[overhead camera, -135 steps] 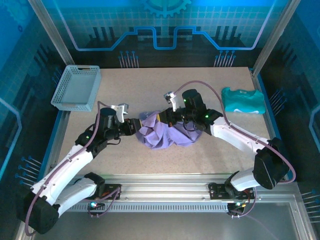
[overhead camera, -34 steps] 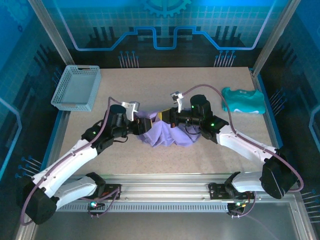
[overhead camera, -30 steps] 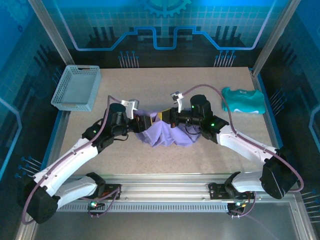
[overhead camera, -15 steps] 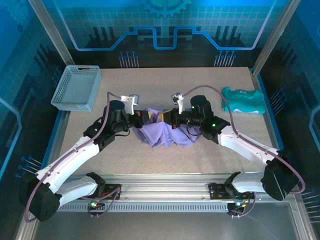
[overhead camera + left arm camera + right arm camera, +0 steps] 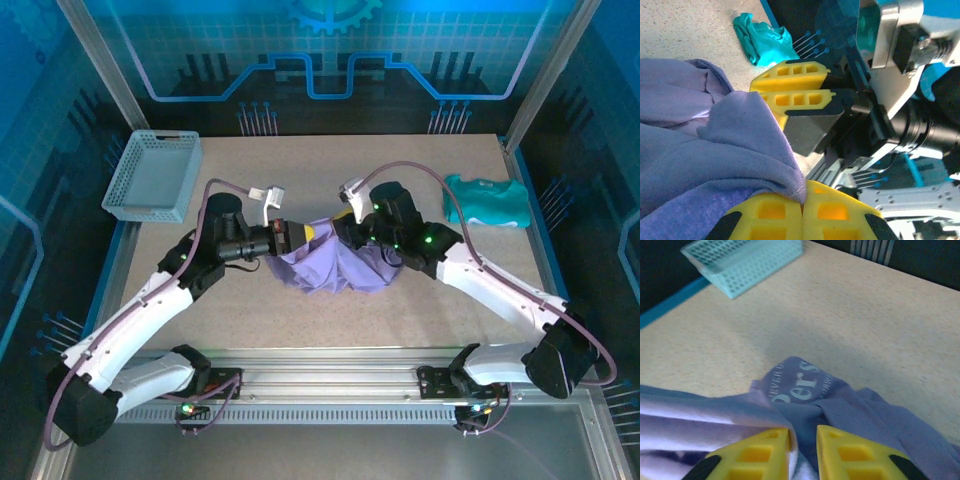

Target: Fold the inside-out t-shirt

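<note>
Top external, bunched t-shirt (image 5: 330, 268), long axis left-right

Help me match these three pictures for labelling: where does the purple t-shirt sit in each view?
Top external: the purple t-shirt lies bunched at the picture's middle.
Left wrist: lower left, rising towards the centre.
Right wrist: along the bottom, pale lettering showing.
Shared landmark: the speckled beige table under it in all three.
</note>
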Tool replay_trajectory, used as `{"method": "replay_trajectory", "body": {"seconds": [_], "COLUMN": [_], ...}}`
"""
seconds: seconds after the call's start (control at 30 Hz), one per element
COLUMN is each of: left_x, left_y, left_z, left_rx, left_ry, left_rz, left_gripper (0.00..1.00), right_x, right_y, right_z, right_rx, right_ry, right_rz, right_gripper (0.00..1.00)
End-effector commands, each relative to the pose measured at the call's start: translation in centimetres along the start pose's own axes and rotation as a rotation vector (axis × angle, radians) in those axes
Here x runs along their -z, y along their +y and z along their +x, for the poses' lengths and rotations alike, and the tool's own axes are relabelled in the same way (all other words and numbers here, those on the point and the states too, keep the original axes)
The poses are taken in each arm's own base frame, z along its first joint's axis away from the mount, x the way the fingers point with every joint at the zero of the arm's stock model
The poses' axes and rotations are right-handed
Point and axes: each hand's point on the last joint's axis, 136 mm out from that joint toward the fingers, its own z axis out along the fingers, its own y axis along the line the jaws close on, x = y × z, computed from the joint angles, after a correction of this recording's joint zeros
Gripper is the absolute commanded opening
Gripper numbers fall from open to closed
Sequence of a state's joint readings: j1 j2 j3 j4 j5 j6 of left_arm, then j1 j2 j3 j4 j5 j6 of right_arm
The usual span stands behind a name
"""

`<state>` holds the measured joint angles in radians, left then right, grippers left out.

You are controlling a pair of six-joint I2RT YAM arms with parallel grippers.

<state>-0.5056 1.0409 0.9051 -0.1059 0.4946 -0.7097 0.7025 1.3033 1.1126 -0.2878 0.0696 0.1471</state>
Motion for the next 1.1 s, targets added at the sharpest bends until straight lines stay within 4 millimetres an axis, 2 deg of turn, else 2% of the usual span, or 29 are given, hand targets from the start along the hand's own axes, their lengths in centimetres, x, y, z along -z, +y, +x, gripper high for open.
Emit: {"method": "replay_trajectory", "body": {"seconds": [0.0, 0.13, 0.27, 0.4, 0.47, 0.57, 0.67, 0.7, 0.73, 0.77, 0.87, 0.9, 0.97, 1.07], "left_x": [-0.3, -0.9, -1.3, -1.6, -1.6, -1.6, -1.6, -1.6, -1.5, -1.5, -0.7, -0.3, 0.5, 1.8], "left_y": [-0.6, -0.4, 0.2, 0.3, 0.2, -0.2, -0.5, -0.6, -0.8, -0.8, -0.3, 0.2, 1.7, 4.2], "left_z": [-1.2, -2.0, -2.4, -2.5, -2.6, -2.7, -2.6, -2.5, -2.5, -2.4, -2.4, -2.6, -2.9, -3.9], "left_rx": [0.089, 0.127, 0.145, 0.156, 0.153, 0.145, 0.139, 0.138, 0.136, 0.131, 0.108, 0.093, 0.070, 0.019], "left_ry": [-0.060, -0.106, -0.119, -0.109, -0.111, -0.116, -0.115, -0.114, -0.113, -0.113, -0.135, -0.151, -0.187, -0.233], "left_rz": [0.052, 0.036, 0.009, -0.018, -0.023, -0.016, -0.007, -0.003, 0.002, 0.001, -0.041, -0.070, -0.155, -0.292], "left_gripper": [0.00, 0.00, 0.00, 0.00, 0.00, 0.00, 0.00, 0.00, 0.00, 0.00, 0.00, 0.00, 0.00, 0.00], "right_x": [1.1, 3.2, 5.3, 6.5, 6.0, 3.8, 1.5, 0.7, 0.1, -0.5, -0.8, -0.5, 0.3, 1.7], "right_y": [-2.8, -2.3, 1.4, 5.3, 6.1, 5.4, 5.8, 6.0, 6.0, 5.6, 5.1, 5.3, 6.3, 8.2], "right_z": [1.9, 2.6, 2.3, 1.9, 2.0, 2.9, 3.0, 2.9, 2.9, 2.8, 2.3, 2.0, 1.4, 0.4], "right_rx": [0.025, 0.026, 0.028, -0.008, -0.033, -0.084, -0.138, -0.152, -0.165, -0.180, -0.183, -0.176, -0.170, -0.153], "right_ry": [0.122, 0.143, 0.056, -0.043, -0.059, -0.015, -0.012, -0.013, -0.012, -0.011, -0.028, -0.041, -0.079, -0.117], "right_rz": [0.179, 0.175, -0.025, -0.234, -0.248, -0.169, -0.173, -0.177, -0.168, -0.148, -0.136, -0.172, -0.281, -0.473], "right_gripper": [0.29, 0.36, 0.44, 0.45, 0.47, 0.51, 0.63, 0.63, 0.61, 0.54, 0.21, 0.14, 0.04, 0.00]}}
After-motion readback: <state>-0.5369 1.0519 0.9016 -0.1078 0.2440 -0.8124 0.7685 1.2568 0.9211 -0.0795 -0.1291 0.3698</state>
